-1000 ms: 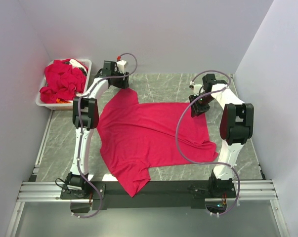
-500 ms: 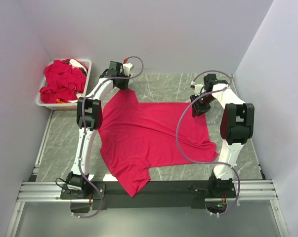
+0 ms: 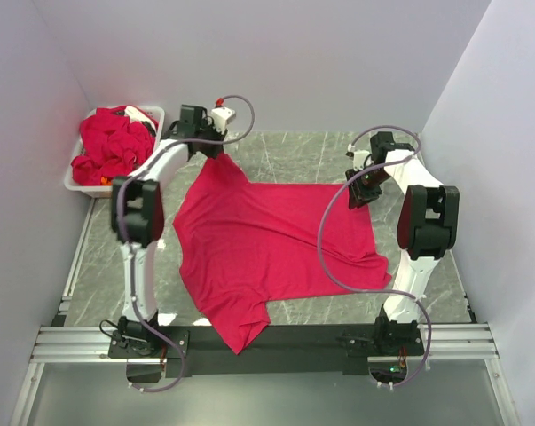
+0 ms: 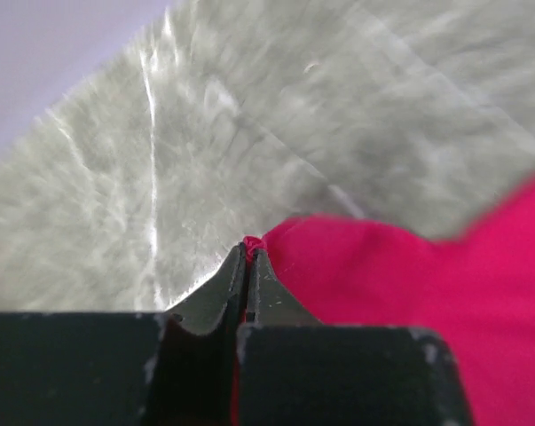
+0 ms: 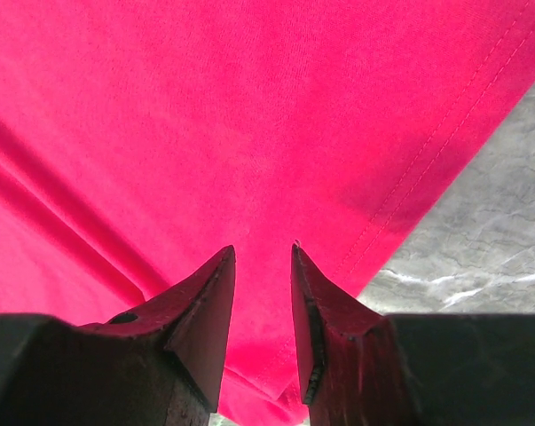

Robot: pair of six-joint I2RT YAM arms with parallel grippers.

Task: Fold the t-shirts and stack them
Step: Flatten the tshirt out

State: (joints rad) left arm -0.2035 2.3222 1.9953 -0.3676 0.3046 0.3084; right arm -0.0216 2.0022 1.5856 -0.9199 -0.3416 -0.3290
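One crimson t-shirt (image 3: 267, 244) lies spread over the middle of the grey table, a sleeve pointing to the far left. My left gripper (image 3: 216, 153) is shut on the tip of that sleeve; in the left wrist view a pinch of the red t-shirt (image 4: 409, 293) shows between the closed tips of the left gripper (image 4: 251, 246). My right gripper (image 3: 359, 192) hangs over the shirt's far right corner. In the right wrist view the right gripper (image 5: 263, 252) stands open, the t-shirt (image 5: 205, 133) below it with its stitched hem running beside the right finger.
A white bin (image 3: 149, 120) at the far left corner holds a heap of more red t-shirts (image 3: 112, 146). Pale walls close in the table on the left, back and right. Grey marbled table (image 3: 294, 155) shows beyond the shirt and at the front corners.
My left gripper has shut on the sleeve tip and shifted slightly left and back, drawing the sleeve out. The right gripper has moved a little to the right, narrowing slightly.
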